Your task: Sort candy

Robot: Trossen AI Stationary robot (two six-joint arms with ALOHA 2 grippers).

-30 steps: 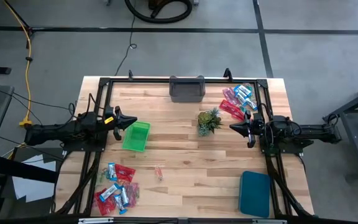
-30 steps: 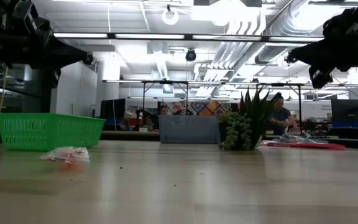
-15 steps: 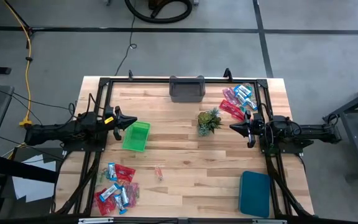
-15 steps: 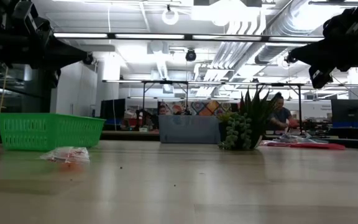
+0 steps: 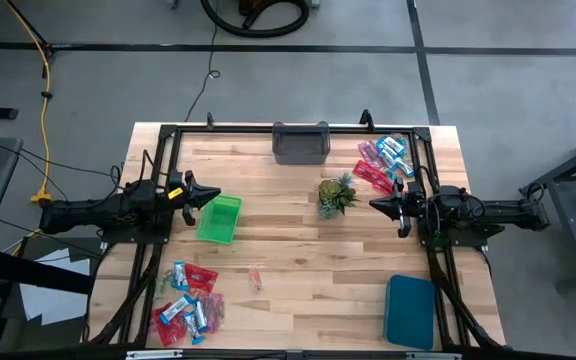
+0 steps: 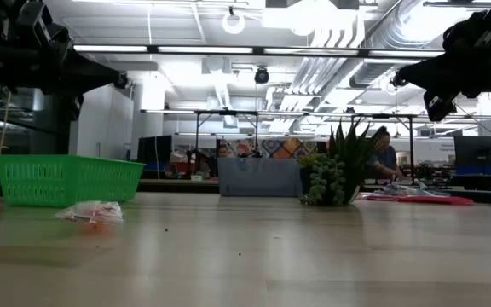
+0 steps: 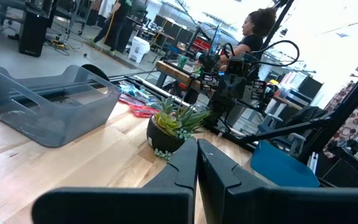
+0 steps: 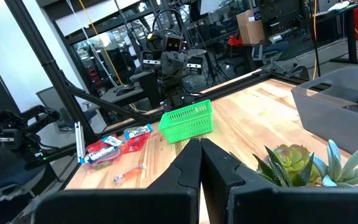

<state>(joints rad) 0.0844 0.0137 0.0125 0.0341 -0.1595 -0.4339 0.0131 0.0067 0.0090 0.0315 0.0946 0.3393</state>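
Note:
Candy lies in two heaps: red and blue-and-white sweets (image 5: 186, 305) near the table's near left corner, and another heap (image 5: 381, 160) at the far right. One clear-wrapped sweet (image 5: 256, 277) lies alone mid-table, also seen in the low view (image 6: 92, 212). My left gripper (image 5: 214, 196) hovers shut above the green basket (image 5: 218, 218). My right gripper (image 5: 374, 204) hovers shut to the right of the small spiky plant (image 5: 337, 195). Both wrist views show the fingers closed together (image 7: 197, 163) (image 8: 200, 155).
A grey bin (image 5: 300, 142) stands at the far edge, a teal bin (image 5: 410, 310) near the right near corner. The black frame rails (image 5: 158, 160) run along the table's sides. A person (image 6: 385, 160) sits in the room beyond the table.

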